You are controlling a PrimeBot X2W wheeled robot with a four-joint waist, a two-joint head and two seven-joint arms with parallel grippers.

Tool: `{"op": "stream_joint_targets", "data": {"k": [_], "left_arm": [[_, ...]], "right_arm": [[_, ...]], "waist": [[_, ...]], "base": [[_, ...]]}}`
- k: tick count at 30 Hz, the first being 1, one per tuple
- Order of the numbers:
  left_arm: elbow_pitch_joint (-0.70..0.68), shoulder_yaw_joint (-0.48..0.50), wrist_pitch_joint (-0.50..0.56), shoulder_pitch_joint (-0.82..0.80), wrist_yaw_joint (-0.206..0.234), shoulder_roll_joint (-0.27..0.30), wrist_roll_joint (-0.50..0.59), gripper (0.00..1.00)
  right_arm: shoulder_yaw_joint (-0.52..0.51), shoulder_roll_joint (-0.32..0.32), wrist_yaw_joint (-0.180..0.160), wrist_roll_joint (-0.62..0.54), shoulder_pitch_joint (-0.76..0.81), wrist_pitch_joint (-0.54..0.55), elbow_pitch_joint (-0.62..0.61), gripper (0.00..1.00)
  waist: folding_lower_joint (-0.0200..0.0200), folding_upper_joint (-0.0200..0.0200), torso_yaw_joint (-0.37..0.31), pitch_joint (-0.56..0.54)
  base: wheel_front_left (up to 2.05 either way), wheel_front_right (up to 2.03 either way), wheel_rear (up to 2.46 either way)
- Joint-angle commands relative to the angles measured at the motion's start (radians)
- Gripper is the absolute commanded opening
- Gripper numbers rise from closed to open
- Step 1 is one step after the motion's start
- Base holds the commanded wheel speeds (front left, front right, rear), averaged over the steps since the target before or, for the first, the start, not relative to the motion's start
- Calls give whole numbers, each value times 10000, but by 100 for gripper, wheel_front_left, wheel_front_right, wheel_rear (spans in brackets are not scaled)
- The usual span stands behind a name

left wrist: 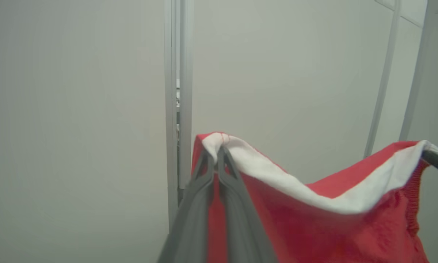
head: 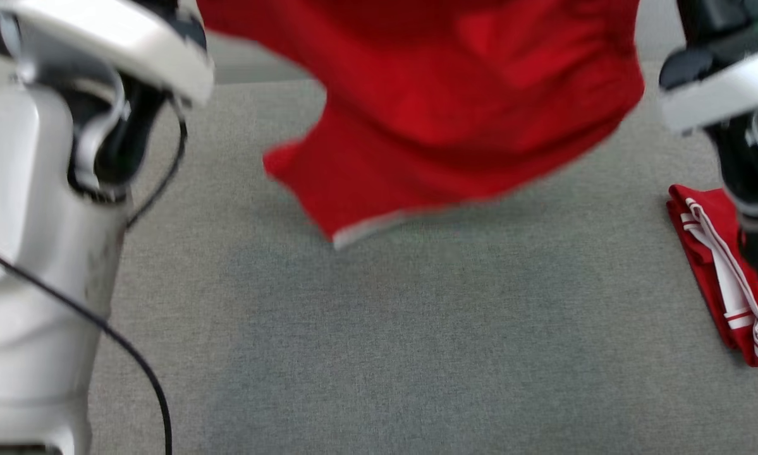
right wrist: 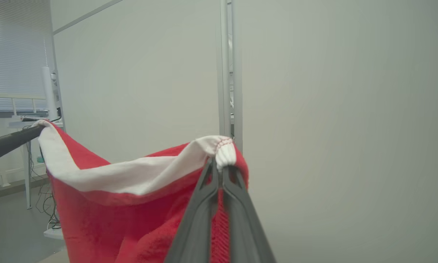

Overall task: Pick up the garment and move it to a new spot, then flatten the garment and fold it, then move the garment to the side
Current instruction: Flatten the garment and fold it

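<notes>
Two arms, you see, are raised: left end effector (left wrist: 216, 152) and right end effector (right wrist: 221, 168) each clamp the white hem of the garment (head: 454, 114), hanging it above the worktop (head: 416, 328).

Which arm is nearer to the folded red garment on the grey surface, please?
Right. The right arm is just beside the folded garment; the left arm is far across the grey surface.

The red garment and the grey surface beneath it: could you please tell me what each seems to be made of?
Red garment: apparently a soft, matte knit, judging by the ribbed texture near its white edge band. Grey surface: probably a matte woven cloth covering, given its fine heathered grain; what lies under it is hidden.
</notes>
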Motion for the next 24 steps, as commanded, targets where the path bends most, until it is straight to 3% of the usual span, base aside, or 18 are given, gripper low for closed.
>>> {"op": "stream_joint_targets", "data": {"k": [1, 8, 15, 20, 24], "left_arm": [[720, 77, -296, -819, -169, -98, 27, 0], [4855, 65, -1259, -3636, -613, -480, 218, 0], [8203, -418, -2368, -5105, -1039, -922, 457, 0], [9577, -895, -2994, -5386, -1207, -1122, 436, 0], [9977, -1189, -3389, -5231, -1231, -1349, 145, 0]], "right_arm": [[176, 44, -3, 208, -659, -234, 542, 0], [873, 398, -4, 615, -3571, -1521, 4102, 0], [1753, 1027, -6, 1229, -5142, -2364, 7540, 0], [2620, 1386, -4, 1572, -5551, -2562, 8563, 0], [3489, 1159, -4, 2005, -5355, -2643, 8387, 0]], "waist": [[0, 0, 59, 205], [0, 0, 3, 392], [0, 0, 77, 559], [0, 0, 71, 1247], [0, 0, 181, 2017]], "base": [[0, 0, 0], [0, 0, 0], [0, 0, 0], [0, 0, 0], [0, 0, 0]]}}
